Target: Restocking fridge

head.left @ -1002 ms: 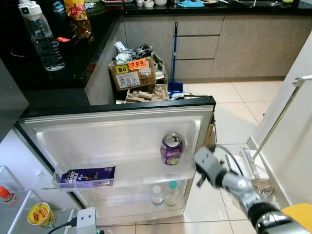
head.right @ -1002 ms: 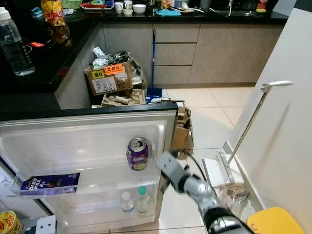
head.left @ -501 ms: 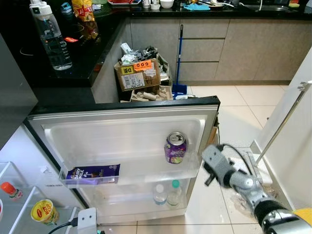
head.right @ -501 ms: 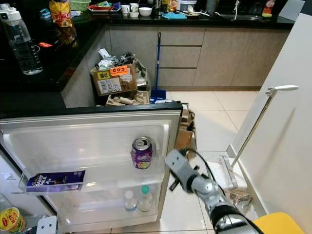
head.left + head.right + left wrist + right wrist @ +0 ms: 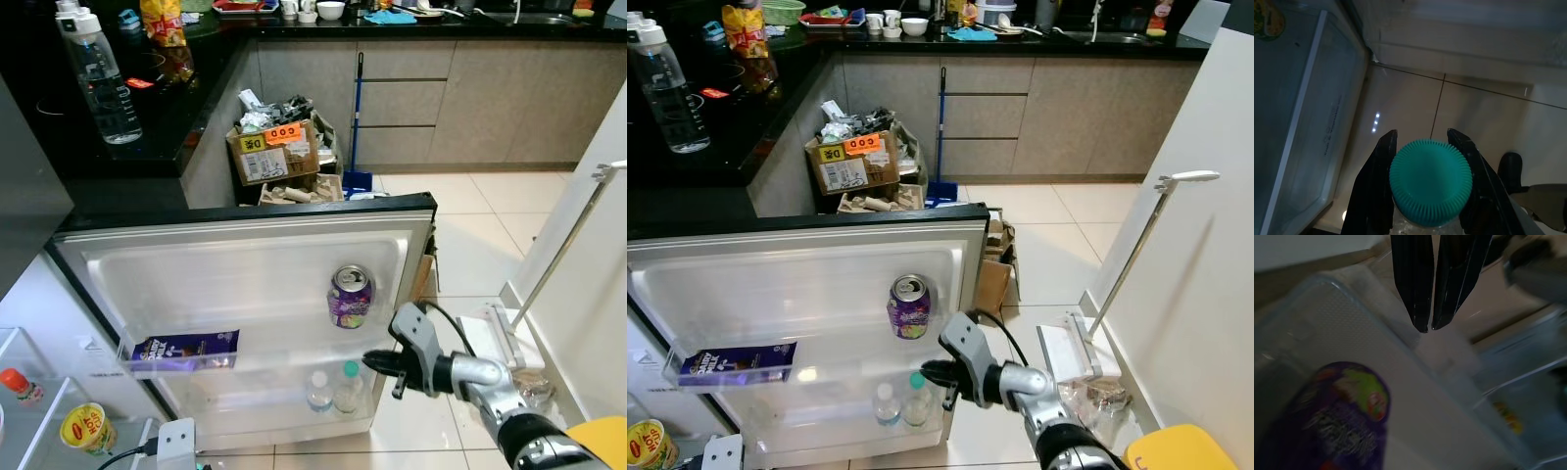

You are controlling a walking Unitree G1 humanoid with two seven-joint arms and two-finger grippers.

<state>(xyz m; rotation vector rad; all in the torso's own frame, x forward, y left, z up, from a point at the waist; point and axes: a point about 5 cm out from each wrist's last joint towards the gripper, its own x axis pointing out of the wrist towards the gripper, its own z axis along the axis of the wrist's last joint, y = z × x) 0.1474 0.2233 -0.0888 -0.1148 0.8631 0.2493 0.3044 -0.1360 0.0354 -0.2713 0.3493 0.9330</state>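
- Kitchen floor tiles and a dark table (image 5: pixel 118 157) frame the scene; a water bottle (image 5: pixel 95 73) stands on it, and an open fridge door (image 5: pixel 245 284) faces the camera.
- Left end effector (image 5: pixel 1420 142) grips a bottle with a teal cap (image 5: pixel 1431 188) between its two black fingers, above the floor beside the fridge; this is the item waiting to be stocked.
- On the door shelf (image 5: pixel 294 357) a chocolate bar (image 5: pixel 186 348) lies at the left; a purple can (image 5: pixel 350 296) stands at the right; two small bottles (image 5: pixel 331 389) sit in the lower rack.
- Right end effector (image 5: pixel 377 363), fingers pressed together and holding nothing, points at the shelf edge just beside the can.
- Risk: a careless sweep could knock the can over; the held bottle could slip if the grip on its cap is shallow.
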